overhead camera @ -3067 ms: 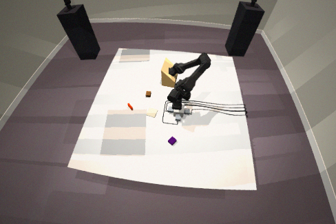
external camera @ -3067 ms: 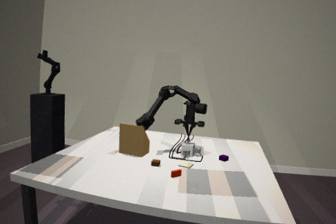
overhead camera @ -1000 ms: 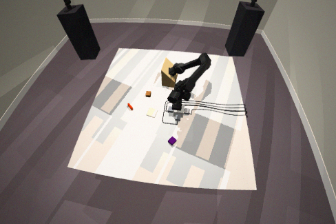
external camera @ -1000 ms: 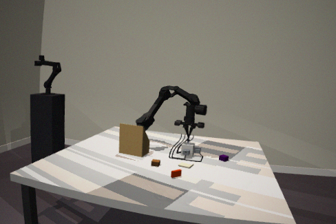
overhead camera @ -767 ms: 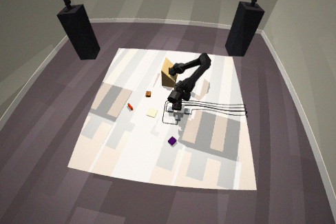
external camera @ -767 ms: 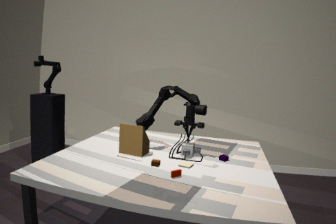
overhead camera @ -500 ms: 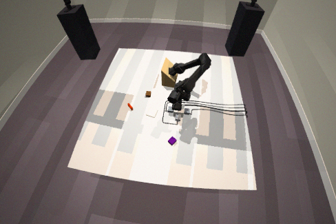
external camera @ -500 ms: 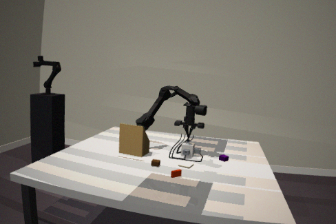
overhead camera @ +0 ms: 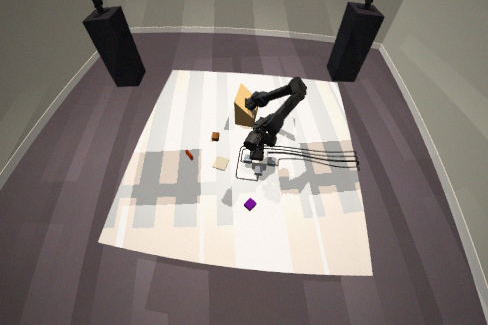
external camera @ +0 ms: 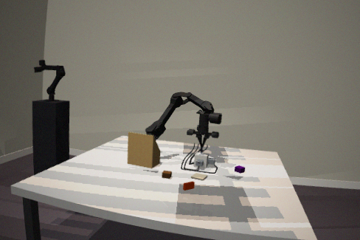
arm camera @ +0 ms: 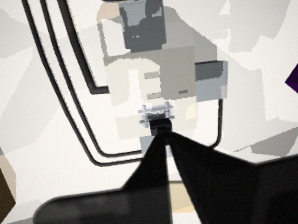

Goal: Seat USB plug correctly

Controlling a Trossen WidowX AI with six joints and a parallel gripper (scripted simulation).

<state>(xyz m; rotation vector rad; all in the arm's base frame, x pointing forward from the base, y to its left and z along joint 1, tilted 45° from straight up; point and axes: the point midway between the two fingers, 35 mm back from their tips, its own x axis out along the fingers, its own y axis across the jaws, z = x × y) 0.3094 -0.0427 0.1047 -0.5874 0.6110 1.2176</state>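
At the top face of the power cube [external camera: 201, 160] [arm camera: 177, 75], the USB plug [arm camera: 157, 113] sits directly beneath the gripper [external camera: 201, 151] [arm camera: 161, 131]. The fingers are closed just above the plug. The next move likely turns on a vertical pull, straight out of the socket.

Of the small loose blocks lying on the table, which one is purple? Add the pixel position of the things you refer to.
The purple block [overhead camera: 250, 204] [external camera: 240, 169] [arm camera: 293, 80], lying off by itself on the opposite side of the power cube [overhead camera: 257, 163] [external camera: 201, 160] [arm camera: 179, 75] from the red and brown ones.

Side plugs [overhead camera: 271, 161] [external camera: 212, 162] [arm camera: 211, 80] and black cables [overhead camera: 315, 151] [external camera: 183, 162] [arm camera: 60, 102] crowd the cube [external camera: 201, 158] [arm camera: 177, 75], obstructing low sideways passage.
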